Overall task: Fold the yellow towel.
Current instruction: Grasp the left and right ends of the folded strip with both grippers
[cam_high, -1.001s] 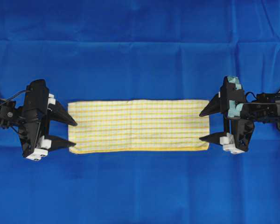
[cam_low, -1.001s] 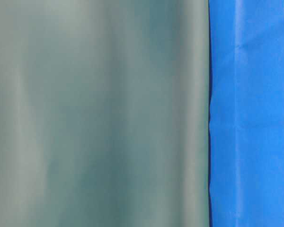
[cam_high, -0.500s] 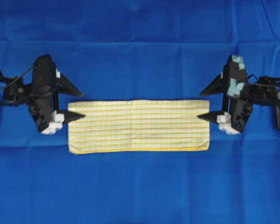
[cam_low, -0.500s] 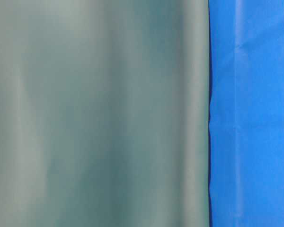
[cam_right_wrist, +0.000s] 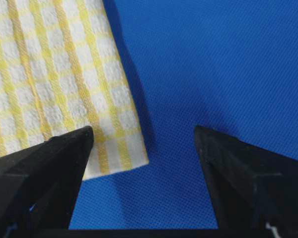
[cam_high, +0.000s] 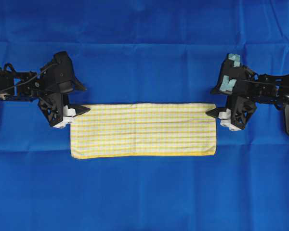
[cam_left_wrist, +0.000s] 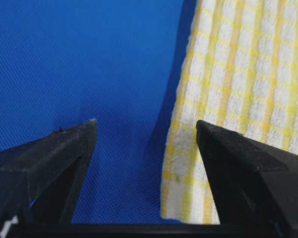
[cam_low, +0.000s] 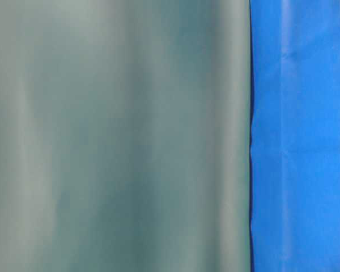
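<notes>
The yellow towel point(cam_high: 143, 130) lies flat as a long checked strip in the middle of the overhead view. My left gripper point(cam_high: 85, 99) stands open at the towel's far left corner. In the left wrist view the gripper point(cam_left_wrist: 145, 124) straddles that corner of the towel point(cam_left_wrist: 238, 74), with one finger over the cloth and the other over bare blue. My right gripper point(cam_high: 210, 102) stands open at the far right corner. In the right wrist view this gripper point(cam_right_wrist: 143, 130) has the corner of the towel point(cam_right_wrist: 54, 74) between its fingers. Neither gripper holds anything.
A large blue cloth point(cam_high: 144, 48) covers the whole table under the towel, with faint creases. In the table-level view a blurred grey-green surface point(cam_low: 119, 136) fills most of the frame, and only a strip of the blue cloth point(cam_low: 297, 141) shows at the right.
Both grippers moved from the towel's short ends toward its far edge and now straddle the two far corners. The towel has not moved.
</notes>
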